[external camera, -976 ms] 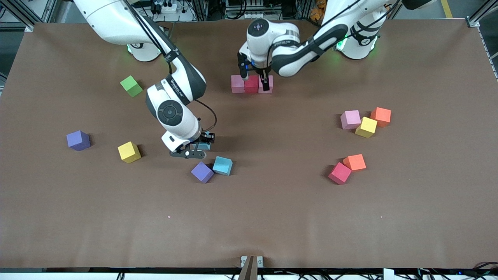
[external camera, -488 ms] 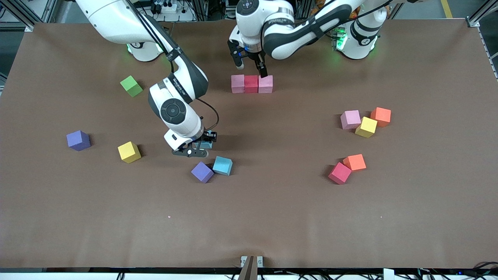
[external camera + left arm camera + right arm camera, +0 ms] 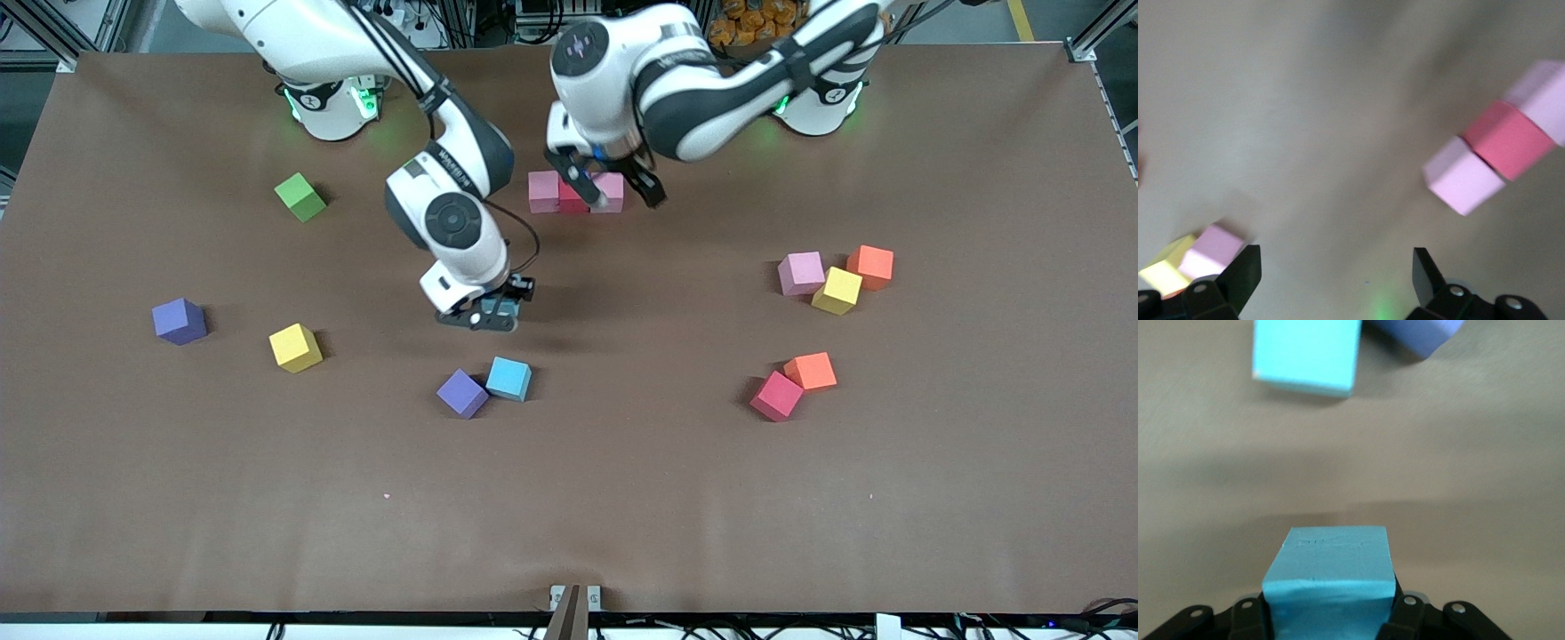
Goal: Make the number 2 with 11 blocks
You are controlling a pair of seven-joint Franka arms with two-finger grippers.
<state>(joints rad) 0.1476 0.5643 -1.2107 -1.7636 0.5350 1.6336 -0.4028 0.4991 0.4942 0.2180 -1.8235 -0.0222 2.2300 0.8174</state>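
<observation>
Right hand point(image 3: 487, 317) clamps a light blue matte cube point(image 3: 1329, 568) above bare brown desk point(image 3: 622, 498). Its target, the pink-red-pink cube row point(image 3: 575, 192), lies toward the robots' bases. Left hand point(image 3: 613, 185) hangs wide open, empty, over that row. The front and right wrist views show the grip.

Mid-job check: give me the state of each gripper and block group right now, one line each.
Left gripper: open, empty, over the row.
Right gripper: shut on a blue block, in the air.
Row: pink, red, pink, touching, on the table.
Second blue block: on the table, touching a purple block.
Green cube: alone on the table.
</observation>
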